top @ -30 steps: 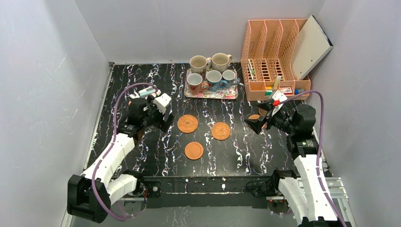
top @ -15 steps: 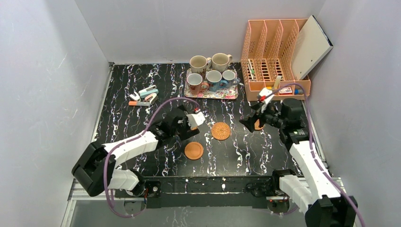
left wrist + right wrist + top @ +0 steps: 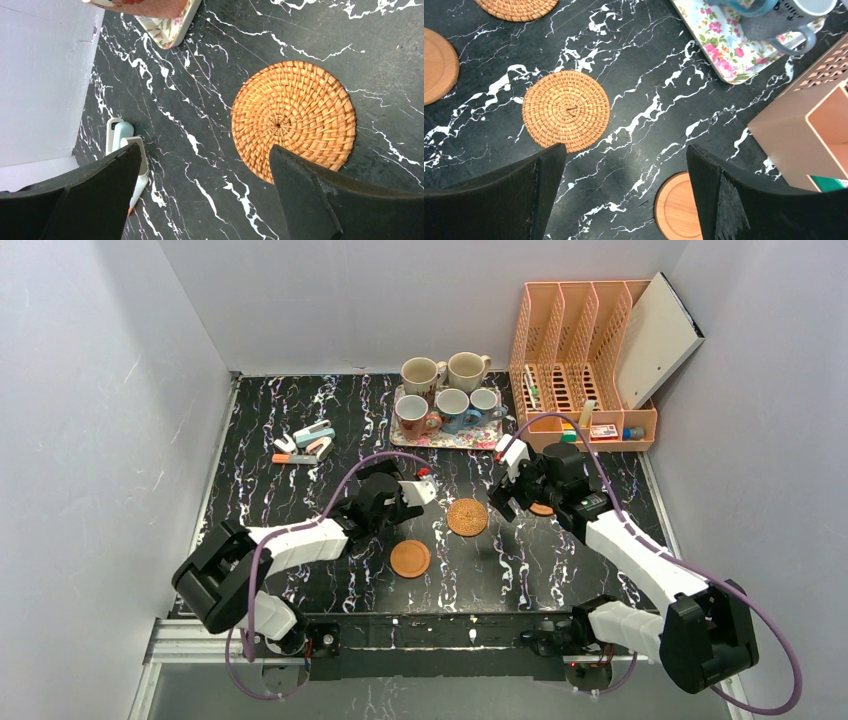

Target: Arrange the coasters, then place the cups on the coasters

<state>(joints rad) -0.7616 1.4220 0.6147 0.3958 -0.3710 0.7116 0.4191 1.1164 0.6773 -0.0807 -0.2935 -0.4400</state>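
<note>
Top external view shows a black, white-veined table (image 3: pixel 500 575) boxed in by pale grey walls (image 3: pixel 100 390). Five cups (image 3: pixel 447 400) crowd a floral tray (image 3: pixel 450 443) at the back, beside a peach file rack (image 3: pixel 580 350). The left gripper (image 3: pixel 205 200) hangs spread wide and empty. In its wrist view one finger overlaps the near edge of a woven coaster (image 3: pixel 293 119). The right gripper (image 3: pixel 624 195) is likewise spread and empty. A second woven coaster (image 3: pixel 566 110) lies just ahead of one finger, and a smooth coaster (image 3: pixel 679 207) lies between the fingers, close to the other one. Another smooth coaster (image 3: pixel 410 558) rests nearer the bases.
</note>
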